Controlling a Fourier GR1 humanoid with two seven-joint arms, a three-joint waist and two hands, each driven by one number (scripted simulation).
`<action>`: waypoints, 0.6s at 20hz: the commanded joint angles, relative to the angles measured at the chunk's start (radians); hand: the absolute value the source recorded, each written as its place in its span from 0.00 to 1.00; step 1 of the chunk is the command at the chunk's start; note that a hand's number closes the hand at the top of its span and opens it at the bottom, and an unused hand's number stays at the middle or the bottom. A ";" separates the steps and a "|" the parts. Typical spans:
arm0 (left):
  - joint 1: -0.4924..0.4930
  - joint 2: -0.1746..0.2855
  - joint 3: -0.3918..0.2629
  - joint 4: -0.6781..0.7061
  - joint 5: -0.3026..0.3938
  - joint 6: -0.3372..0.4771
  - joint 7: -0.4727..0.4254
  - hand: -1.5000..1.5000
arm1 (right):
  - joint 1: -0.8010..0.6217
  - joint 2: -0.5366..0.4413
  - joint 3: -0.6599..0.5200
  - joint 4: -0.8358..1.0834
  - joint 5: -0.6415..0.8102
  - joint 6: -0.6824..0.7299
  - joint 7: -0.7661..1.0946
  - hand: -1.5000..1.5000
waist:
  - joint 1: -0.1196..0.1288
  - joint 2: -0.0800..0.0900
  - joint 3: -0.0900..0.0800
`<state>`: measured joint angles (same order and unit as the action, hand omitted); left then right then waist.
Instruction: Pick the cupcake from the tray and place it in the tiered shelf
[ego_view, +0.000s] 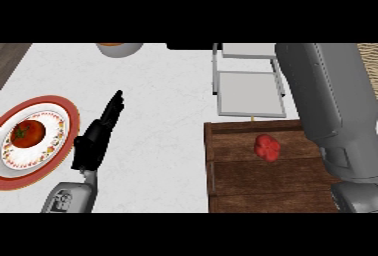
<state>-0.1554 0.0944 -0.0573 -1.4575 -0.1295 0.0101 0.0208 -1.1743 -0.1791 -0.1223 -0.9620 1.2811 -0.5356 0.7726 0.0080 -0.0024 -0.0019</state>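
The wooden tray (244, 185) lies at the lower right of the counter, and a red lumpy object (267, 147) rests on it. I cannot make out a cupcake anywhere. Just behind the tray stands the tiered shelf (249, 94), with pale flat tiers and a metal frame. My right forearm (325, 100) rises from the lower right over the tray's right side and past the shelf; its hand is cut off at the top. My left hand (100, 135) rests open on the counter left of the tray, fingers straight and pointing away.
A red-rimmed plate (63, 150) holding a tomato (27, 134) sits at the left edge. A pale bowl (118, 48) shows at the back. Dark wood borders the counter at the far left corner.
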 joint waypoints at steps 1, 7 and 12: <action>0.001 -0.019 0.001 0.023 -0.006 0.015 -0.014 0.50 | 0.060 -0.005 0.014 -0.030 0.102 0.036 0.130 0.00 | -0.014 -0.001 0.001; -0.021 0.029 0.040 -0.002 0.021 -0.032 0.016 0.50 | 0.080 -0.019 -0.019 -0.168 0.026 0.073 0.112 0.00 | -0.011 0.000 0.002; 0.029 -0.013 0.001 0.033 -0.006 -0.014 -0.042 0.50 | 0.078 -0.005 -0.062 -0.215 -0.073 0.030 0.075 0.00 | -0.008 0.002 0.002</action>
<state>-0.1500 0.0974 -0.0457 -1.4672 -0.1224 -0.0090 0.0276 -1.1007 -0.1737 -0.1520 -1.1259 1.2866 -0.5035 0.8703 0.0015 -0.0021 -0.0005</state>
